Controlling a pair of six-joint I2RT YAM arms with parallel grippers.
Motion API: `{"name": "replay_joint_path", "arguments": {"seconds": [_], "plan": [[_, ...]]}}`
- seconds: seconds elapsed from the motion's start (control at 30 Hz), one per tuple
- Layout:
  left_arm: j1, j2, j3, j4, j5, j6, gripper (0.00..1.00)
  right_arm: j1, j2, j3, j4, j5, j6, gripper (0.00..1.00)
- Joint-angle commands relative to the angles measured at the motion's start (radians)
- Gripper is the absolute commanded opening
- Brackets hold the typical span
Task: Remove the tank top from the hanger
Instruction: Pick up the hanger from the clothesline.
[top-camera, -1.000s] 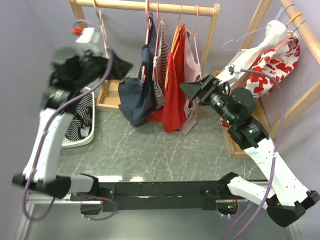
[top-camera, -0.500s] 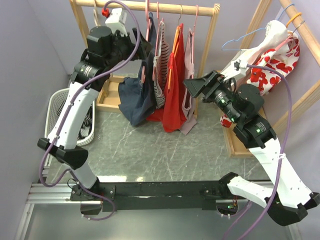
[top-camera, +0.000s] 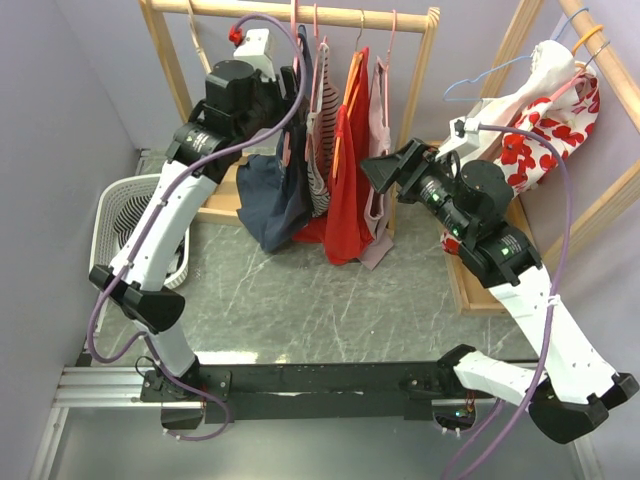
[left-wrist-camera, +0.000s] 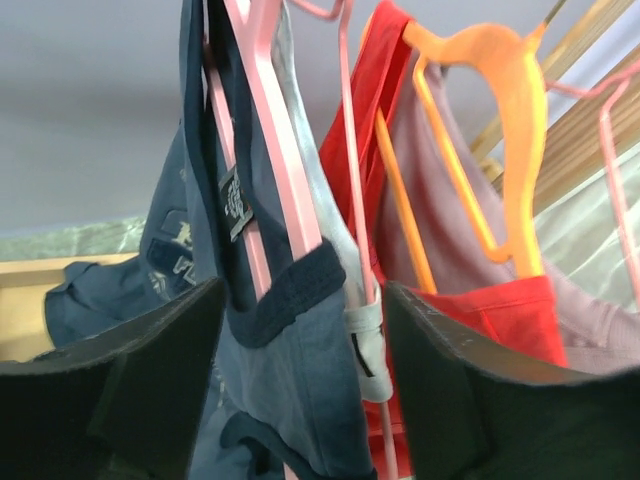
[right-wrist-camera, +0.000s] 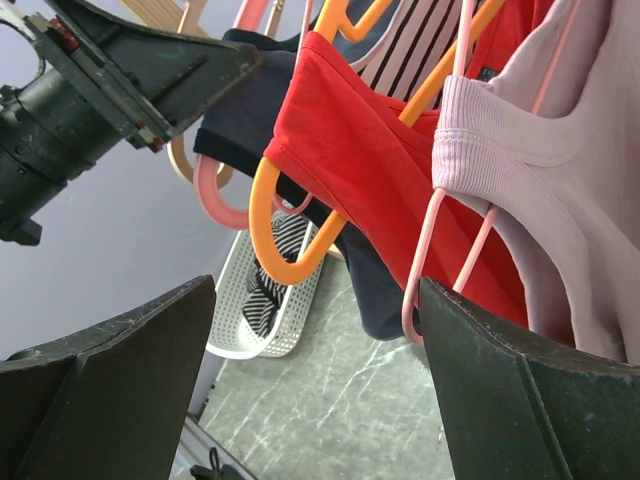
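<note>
Closing left gripper (left-wrist-camera: 302, 300), gripping nothing, right at the navy tank top (left-wrist-camera: 190, 240) on its pink hanger (left-wrist-camera: 275, 150). The strap is sitting between my fingers; can't tell if it's touching. The top is hanging as the leftmost garment on the rail (top-camera: 330, 15). Right gripper (right-wrist-camera: 315, 290) is gaping, empty, facing the red top (right-wrist-camera: 340, 140) and pale pink top (right-wrist-camera: 520, 150).

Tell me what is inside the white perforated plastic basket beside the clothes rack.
A black-and-white striped garment lies crumpled inside the white basket. Anything beneath it, and the basket's floor, is covered by the fabric and cannot be seen.
</note>
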Motion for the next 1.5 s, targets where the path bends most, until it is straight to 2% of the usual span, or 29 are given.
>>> {"name": "replay_joint_path", "arguments": {"seconds": [0.0,0.13,0.17,0.23,0.27,0.37,0.43,0.5,0.53,0.73,0.97,1.23,1.47], "plan": [[-0.022,-0.001,0.006,-0.009,-0.077,0.044,0.65,-0.006,0.01,0.035,0.03,0.007,-0.018,0.9],[-0.046,0.009,0.005,-0.038,-0.125,0.054,0.54,-0.008,0.015,0.035,0.03,0.012,-0.021,0.9],[-0.049,0.005,-0.004,-0.035,-0.146,0.054,0.44,-0.006,0.018,0.035,0.031,0.013,-0.021,0.9],[-0.057,-0.004,-0.013,-0.03,-0.168,0.054,0.36,-0.008,0.018,0.033,0.036,0.012,-0.019,0.9],[-0.06,-0.009,-0.023,-0.026,-0.203,0.056,0.28,-0.006,0.018,0.03,0.036,0.01,-0.018,0.9],[-0.065,-0.018,-0.03,-0.023,-0.235,0.067,0.17,-0.006,0.021,0.026,0.039,0.007,-0.013,0.9],[-0.066,-0.024,-0.029,-0.026,-0.258,0.073,0.14,-0.008,0.024,0.024,0.038,0.007,-0.013,0.9],[-0.066,-0.029,-0.026,-0.035,-0.295,0.088,0.03,-0.008,0.024,0.024,0.039,0.005,-0.011,0.9],[-0.066,-0.032,-0.021,-0.041,-0.309,0.091,0.01,-0.008,0.024,0.026,0.038,0.005,-0.011,0.9],[-0.068,-0.086,0.0,-0.084,-0.349,0.178,0.01,-0.008,0.023,0.021,0.038,0.005,-0.011,0.91],[-0.066,-0.115,0.112,-0.233,-0.287,0.243,0.01,-0.009,0.026,0.026,0.036,-0.001,-0.008,0.91],[-0.068,-0.219,0.062,-0.371,-0.286,0.211,0.01,-0.008,0.018,0.023,0.035,-0.01,-0.001,0.91],[-0.066,-0.316,0.031,-0.458,-0.215,0.176,0.01,-0.008,0.012,0.027,0.027,-0.007,-0.001,0.9]]}}
